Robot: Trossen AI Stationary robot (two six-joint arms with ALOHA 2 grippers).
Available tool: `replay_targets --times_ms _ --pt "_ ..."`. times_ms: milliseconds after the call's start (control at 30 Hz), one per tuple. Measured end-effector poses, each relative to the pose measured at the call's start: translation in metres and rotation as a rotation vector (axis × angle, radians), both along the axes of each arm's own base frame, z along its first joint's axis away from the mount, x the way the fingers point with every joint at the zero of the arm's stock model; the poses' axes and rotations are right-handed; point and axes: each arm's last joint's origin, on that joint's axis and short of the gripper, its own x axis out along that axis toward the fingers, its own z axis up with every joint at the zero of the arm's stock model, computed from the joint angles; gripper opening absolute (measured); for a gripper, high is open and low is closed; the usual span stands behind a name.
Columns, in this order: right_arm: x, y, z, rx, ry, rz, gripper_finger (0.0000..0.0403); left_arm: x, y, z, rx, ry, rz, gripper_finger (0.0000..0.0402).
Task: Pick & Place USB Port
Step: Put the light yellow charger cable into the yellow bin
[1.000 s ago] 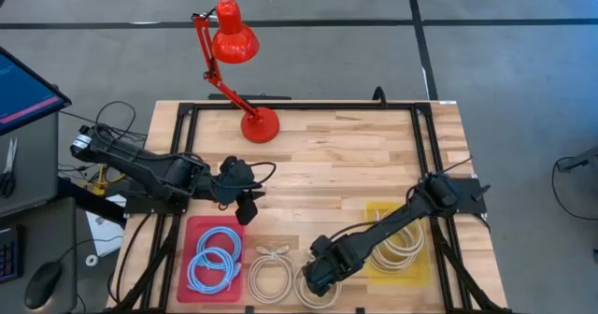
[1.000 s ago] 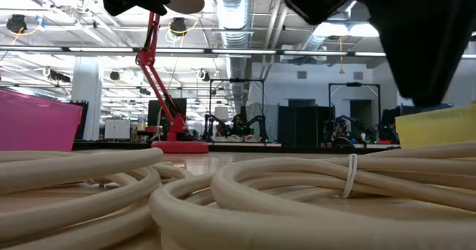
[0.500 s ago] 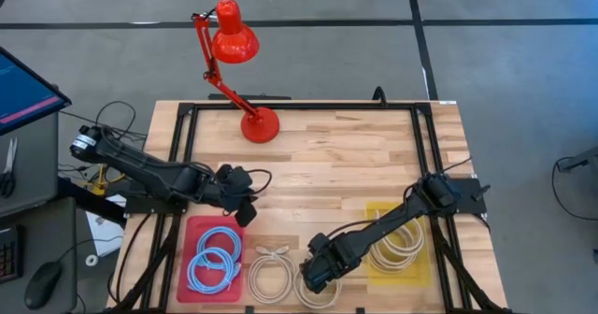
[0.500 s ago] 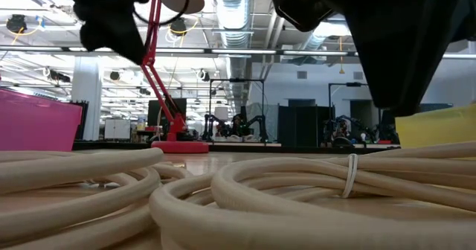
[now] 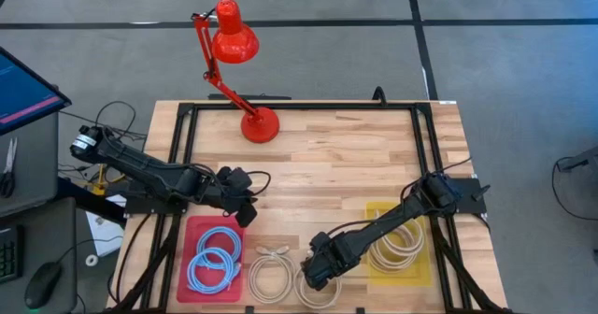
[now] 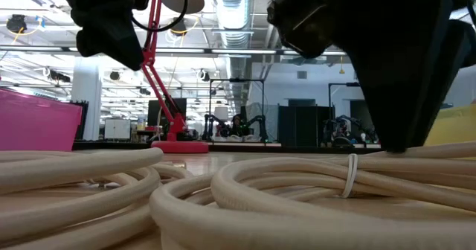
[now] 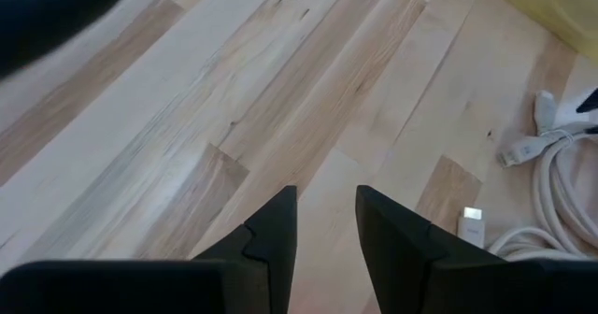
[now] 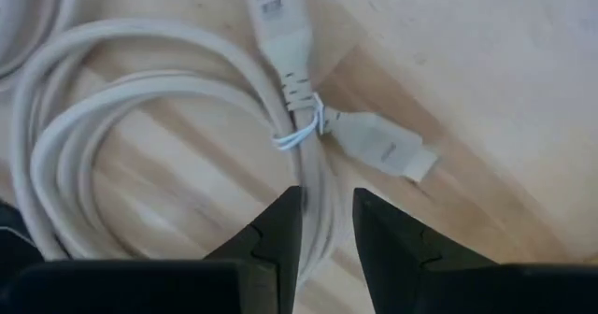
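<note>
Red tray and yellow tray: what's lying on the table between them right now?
In the high view, two coiled white cables lie between the red tray and the yellow tray. The right gripper hangs over the right-hand coil.

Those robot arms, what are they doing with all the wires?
The right tool is down over a coiled white cable at the table's near edge, its fingers a little apart on either side of the cord, not squeezing it. The left tool hovers over bare wood beside the red tray of blue cables, holding nothing. More white cables already sit in the yellow tray.
</note>
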Motion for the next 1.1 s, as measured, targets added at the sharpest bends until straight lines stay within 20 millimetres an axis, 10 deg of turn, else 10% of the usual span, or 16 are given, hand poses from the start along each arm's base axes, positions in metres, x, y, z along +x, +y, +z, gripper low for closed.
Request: replay_targets --times_ms 433,800,1100 --pt "-0.001 0.001 -0.014 0.044 -0.021 0.004 0.0089 0.001 0.000 0.001 -0.006 -0.014 0.000 0.0111" --pt "-0.004 -0.001 -0.017 0.027 -0.017 0.095 0.0011 0.002 -0.001 0.001 -0.008 -0.021 0.000 0.0111" --pt "0.001 0.000 0.014 -0.013 -0.013 0.168 0.0003 0.002 -0.001 0.001 -0.008 -0.022 0.000 0.0111"
